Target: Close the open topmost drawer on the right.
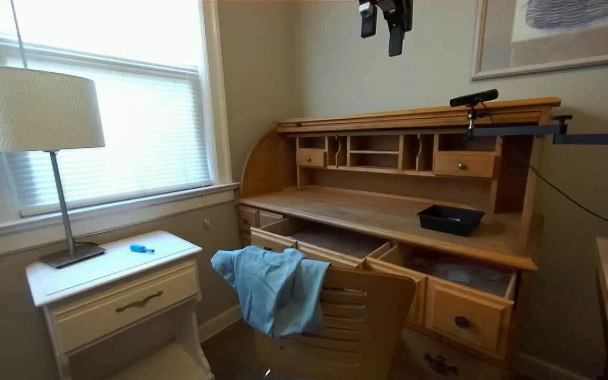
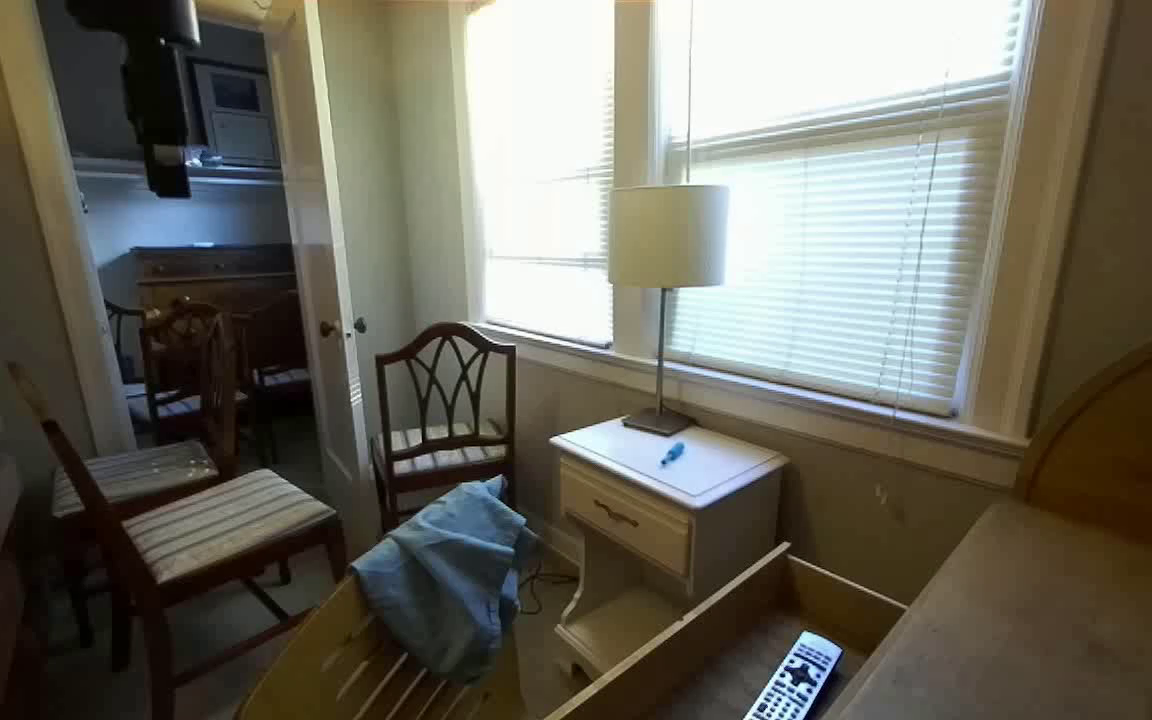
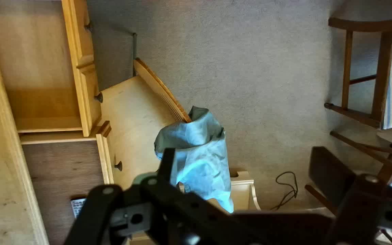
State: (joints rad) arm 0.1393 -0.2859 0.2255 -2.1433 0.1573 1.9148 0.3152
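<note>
The honey-oak drawer (image 1: 486,315) on the desk's right side is pulled out in an exterior view. Its front has raised panels and a dark knob, and the chair hides its left part. In the wrist view the drawer (image 3: 43,61) is at the upper left, with a pale, bare inside where visible. My gripper (image 1: 382,43) is high above the desk, well apart from the drawer. It also shows edge-on in an exterior view (image 2: 171,185). In the wrist view the gripper's (image 3: 243,160) fingers are wide apart with nothing between them.
The wide centre drawer (image 1: 330,254) is also open, with a remote (image 2: 798,675) inside. A chair (image 1: 372,316) with a blue cloth (image 1: 277,290) stands close before the drawers. A black tray (image 1: 450,220) sits on the desktop. A white nightstand (image 1: 124,279) carries a lamp.
</note>
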